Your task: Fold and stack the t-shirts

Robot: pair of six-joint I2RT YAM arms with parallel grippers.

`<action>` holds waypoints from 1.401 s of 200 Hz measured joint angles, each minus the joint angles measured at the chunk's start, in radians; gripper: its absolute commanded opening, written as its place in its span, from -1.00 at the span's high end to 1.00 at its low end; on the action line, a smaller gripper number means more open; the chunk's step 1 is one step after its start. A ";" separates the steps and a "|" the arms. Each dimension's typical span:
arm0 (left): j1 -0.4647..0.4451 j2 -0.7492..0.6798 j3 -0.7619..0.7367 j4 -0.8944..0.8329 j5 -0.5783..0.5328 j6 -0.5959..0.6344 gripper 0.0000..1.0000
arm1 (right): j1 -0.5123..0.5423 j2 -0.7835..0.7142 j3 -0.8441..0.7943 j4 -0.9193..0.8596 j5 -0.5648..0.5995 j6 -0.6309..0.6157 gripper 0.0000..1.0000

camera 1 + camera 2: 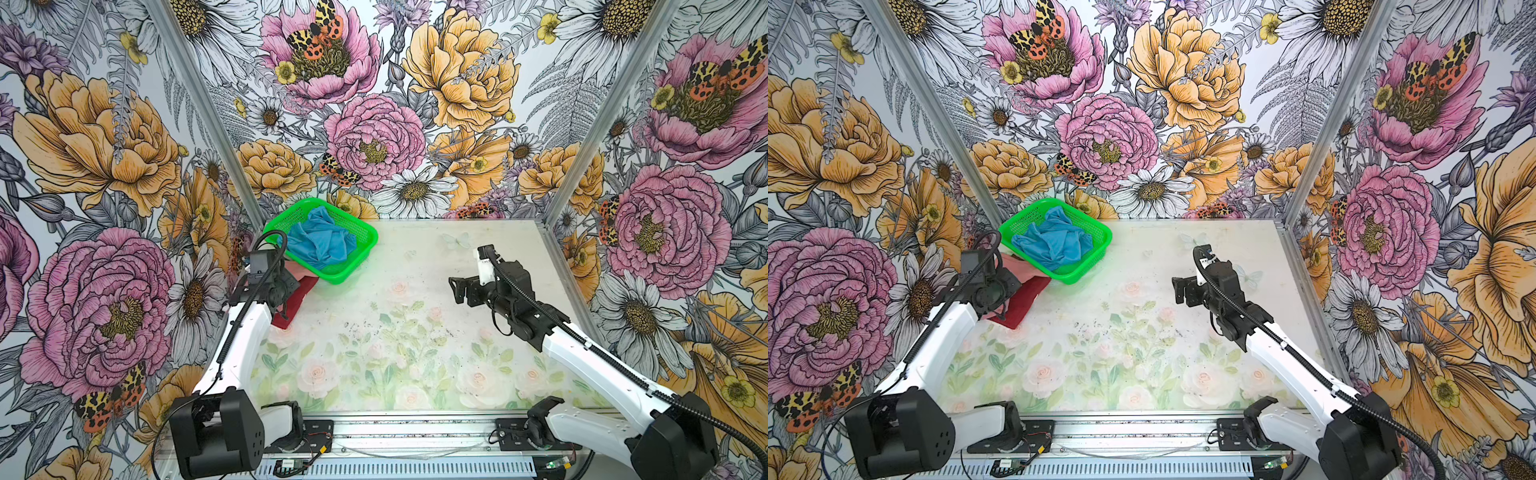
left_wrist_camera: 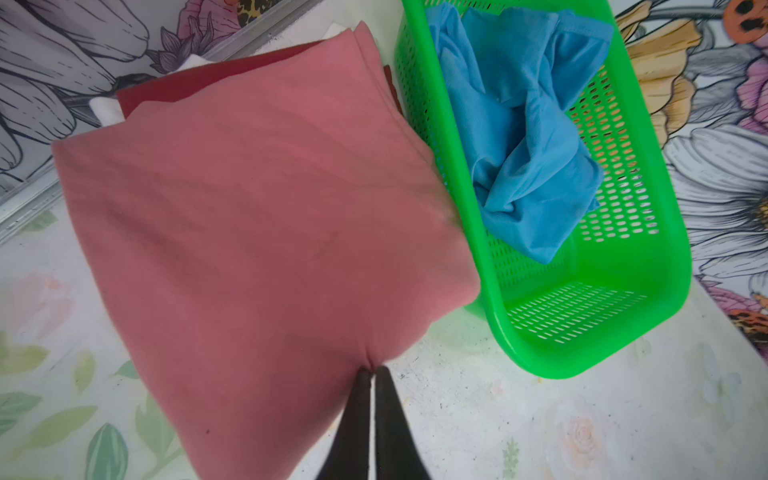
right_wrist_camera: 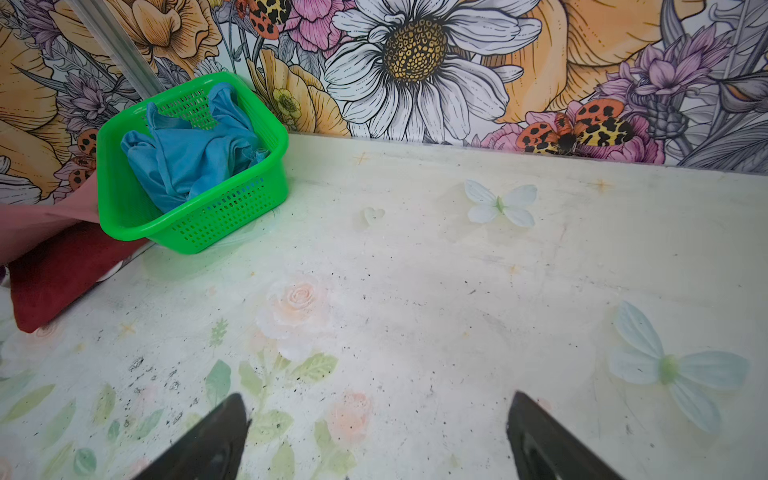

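The dusty red-pink t-shirt [image 2: 249, 208] lies folded flat on a stack at the table's far left, beside the basket. My left gripper [image 2: 372, 370] is shut on the near edge of this t-shirt, and the cloth puckers at the fingertips. In both top views the left wrist [image 1: 270, 282] hides most of the shirt, leaving only a pink strip [image 1: 1021, 266]. The sky-blue t-shirt [image 1: 322, 243] [image 2: 532, 166] [image 3: 191, 162] sits crumpled in the green basket. My right gripper [image 1: 455, 289] [image 3: 379, 395] hovers open over bare table at the right, with nothing between its fingers.
The green perforated basket [image 1: 340, 278] [image 2: 582, 365] stands at the back left, touching the pink shirt. A dark red folded cloth [image 1: 293, 307] [image 3: 62, 274] lies under the pink one, with a bit of white cloth [image 2: 106, 110] beneath. Flowered walls close in three sides.
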State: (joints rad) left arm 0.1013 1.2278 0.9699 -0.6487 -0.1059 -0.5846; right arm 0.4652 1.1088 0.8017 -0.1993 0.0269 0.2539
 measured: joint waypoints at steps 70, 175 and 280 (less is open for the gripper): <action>0.000 0.040 -0.003 -0.004 0.063 0.010 -0.98 | 0.007 0.002 0.000 0.000 -0.015 0.000 -0.97; -0.164 0.680 0.687 0.068 0.175 0.114 -0.92 | 0.038 0.032 0.011 -0.031 -0.067 0.063 -0.96; -0.132 1.075 1.064 -0.085 0.122 0.173 1.00 | 0.073 -0.062 -0.013 -0.082 -0.057 0.106 -0.96</action>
State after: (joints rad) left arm -0.0303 2.3028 2.0342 -0.7341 0.0158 -0.4114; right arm 0.5385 1.0466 0.7891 -0.2813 -0.0303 0.3595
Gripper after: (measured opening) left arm 0.047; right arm 0.979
